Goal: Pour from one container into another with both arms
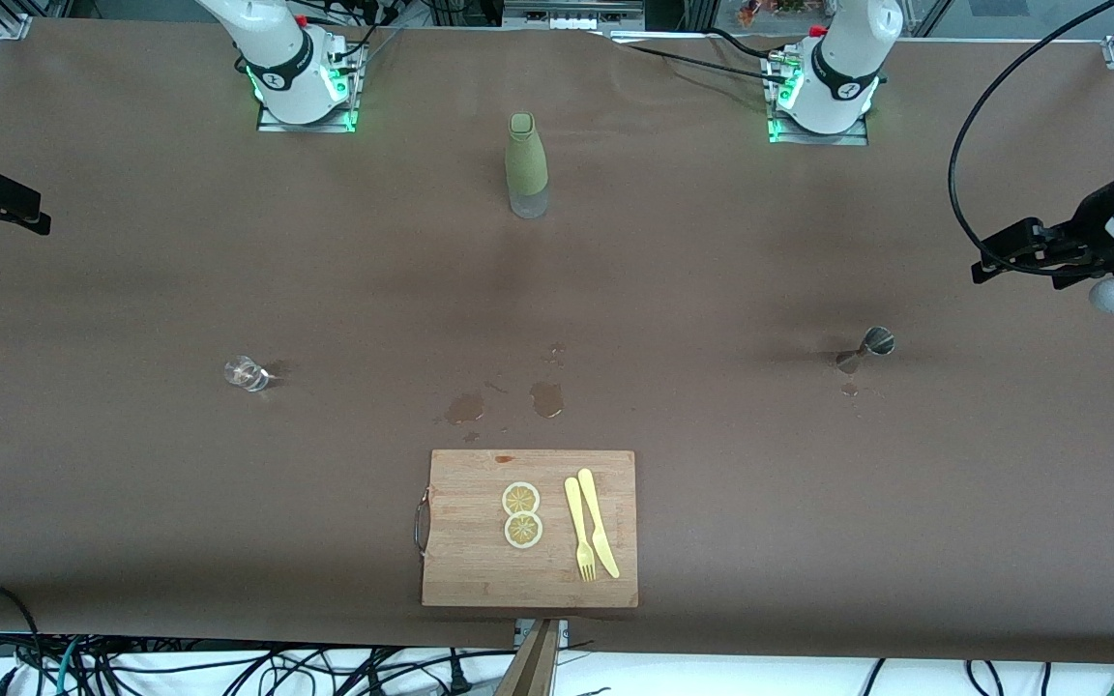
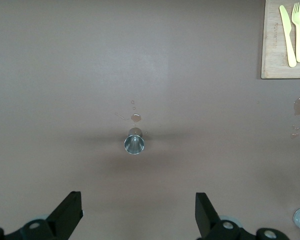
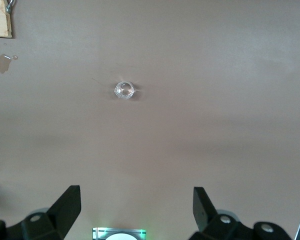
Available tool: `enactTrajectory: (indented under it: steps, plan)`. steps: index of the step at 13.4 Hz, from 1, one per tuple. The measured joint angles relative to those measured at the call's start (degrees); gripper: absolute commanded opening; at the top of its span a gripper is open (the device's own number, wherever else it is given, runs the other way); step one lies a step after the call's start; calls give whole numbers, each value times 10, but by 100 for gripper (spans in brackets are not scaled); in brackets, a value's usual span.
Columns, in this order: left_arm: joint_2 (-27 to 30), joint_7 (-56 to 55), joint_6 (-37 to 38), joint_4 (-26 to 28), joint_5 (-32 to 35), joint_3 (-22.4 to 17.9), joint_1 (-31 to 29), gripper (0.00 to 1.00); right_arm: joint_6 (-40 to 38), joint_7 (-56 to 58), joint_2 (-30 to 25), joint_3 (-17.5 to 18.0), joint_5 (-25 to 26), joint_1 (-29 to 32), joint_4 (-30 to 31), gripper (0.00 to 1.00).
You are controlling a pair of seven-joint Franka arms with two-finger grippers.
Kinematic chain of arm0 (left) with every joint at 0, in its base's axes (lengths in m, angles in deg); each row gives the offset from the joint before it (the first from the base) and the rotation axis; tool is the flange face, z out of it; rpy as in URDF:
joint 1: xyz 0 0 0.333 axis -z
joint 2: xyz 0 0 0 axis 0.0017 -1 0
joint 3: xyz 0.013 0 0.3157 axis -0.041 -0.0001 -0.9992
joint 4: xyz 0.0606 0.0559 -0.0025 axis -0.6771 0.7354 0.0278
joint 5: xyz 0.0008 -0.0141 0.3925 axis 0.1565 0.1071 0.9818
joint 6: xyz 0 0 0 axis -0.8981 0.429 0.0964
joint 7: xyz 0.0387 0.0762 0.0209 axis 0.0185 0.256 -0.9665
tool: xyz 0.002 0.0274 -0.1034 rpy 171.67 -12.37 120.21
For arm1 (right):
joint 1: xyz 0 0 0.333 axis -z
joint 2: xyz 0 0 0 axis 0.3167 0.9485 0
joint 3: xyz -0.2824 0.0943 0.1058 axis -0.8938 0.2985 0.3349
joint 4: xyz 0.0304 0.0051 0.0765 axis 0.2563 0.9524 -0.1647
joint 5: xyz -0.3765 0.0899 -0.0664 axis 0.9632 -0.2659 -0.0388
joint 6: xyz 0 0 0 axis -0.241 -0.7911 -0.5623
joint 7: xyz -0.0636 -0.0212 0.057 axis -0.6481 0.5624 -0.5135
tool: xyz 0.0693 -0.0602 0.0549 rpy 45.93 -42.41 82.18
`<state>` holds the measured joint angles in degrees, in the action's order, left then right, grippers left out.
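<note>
Both grippers, left (image 2: 138,215) and right (image 3: 136,212), fingers spread, hover; jigger (image 1: 866,349) seemingly upright, axis vertical.

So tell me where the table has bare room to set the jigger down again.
Bare cloth lies between the glass cup and the bottle, and between the bottle and the jigger. Wet spots sit just above the cutting board, which is crowded with lemon slices, fork and knife.

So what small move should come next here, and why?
Probably lower the left pincer onto the jigger. Both pincers are open and empty, high over the table; the jigger stands upright under the left one, the glass cup under the right pincer.
</note>
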<state>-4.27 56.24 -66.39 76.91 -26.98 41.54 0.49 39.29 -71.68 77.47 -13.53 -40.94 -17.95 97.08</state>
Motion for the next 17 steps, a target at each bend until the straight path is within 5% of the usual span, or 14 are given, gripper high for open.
enactTrajectory:
  steps: [17]
  plan:
    - [0, 0, 0, 0, 6, 11, 1, 100, 0, 0, 0, -1, 0, 0, 0, 99]
